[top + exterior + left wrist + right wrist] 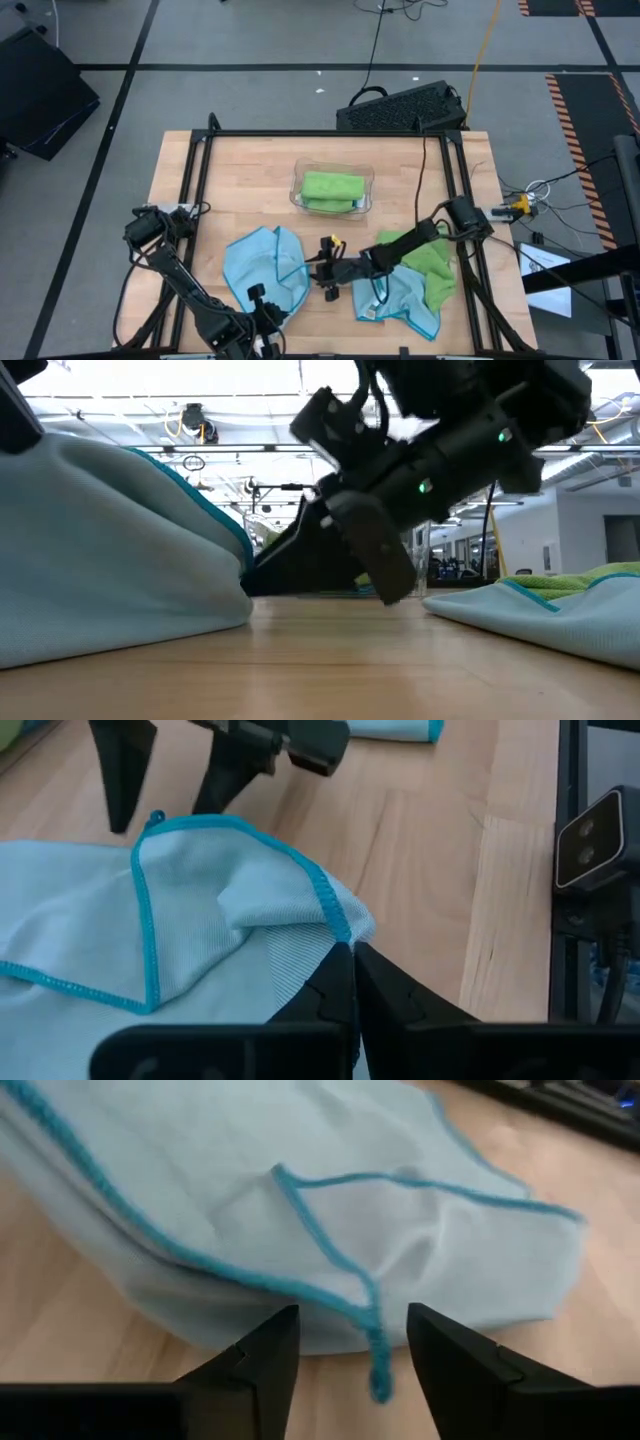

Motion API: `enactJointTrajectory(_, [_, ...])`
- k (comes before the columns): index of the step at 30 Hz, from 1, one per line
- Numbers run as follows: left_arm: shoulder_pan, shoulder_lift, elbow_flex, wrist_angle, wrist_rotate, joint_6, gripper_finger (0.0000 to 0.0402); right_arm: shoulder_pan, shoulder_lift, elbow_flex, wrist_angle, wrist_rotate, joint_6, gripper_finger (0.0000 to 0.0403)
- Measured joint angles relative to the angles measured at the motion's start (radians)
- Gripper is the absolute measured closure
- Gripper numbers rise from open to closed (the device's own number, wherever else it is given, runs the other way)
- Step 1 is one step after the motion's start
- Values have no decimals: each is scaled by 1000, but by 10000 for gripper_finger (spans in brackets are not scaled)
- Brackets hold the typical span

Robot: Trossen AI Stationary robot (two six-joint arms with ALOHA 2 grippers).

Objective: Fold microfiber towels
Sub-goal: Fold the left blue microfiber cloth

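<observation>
Clamped on the near edge of the light blue towel [265,268], the left hand [350,952] has its corner pinched just above the worktop [240,170]. Just right, the right hand [348,1342] stands wide at that towel's hem. Step, I'd say: gripping for the first fold; next, close and lift together.

Bare wood lies open across the far half of my table [240,170], except for the clear tray [366,196] at centre holding a folded green towel [332,188]. Near half crowded: crumpled blue towel [262,266] on the left, with my left gripper [266,312] pinched shut on its near edge. My right gripper [322,268], jaws apart, fills the narrow wood gap between that towel and the blue-and-green heap [408,285] on the right.
</observation>
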Motion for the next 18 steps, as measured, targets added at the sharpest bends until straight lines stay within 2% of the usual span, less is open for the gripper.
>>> enactJointTrajectory(5, [0,0,0,0,-1,-1,384,-4,6,0,-39,-10,9,274])
enactJointTrajectory(12, [0,0,0,4,-12,-14,396,-2,3,0,-27,-14,3,390])
enactJointTrajectory(18, [11,39,0,17,-31,-53,361,0,-65,-1,-139,-13,11,394])
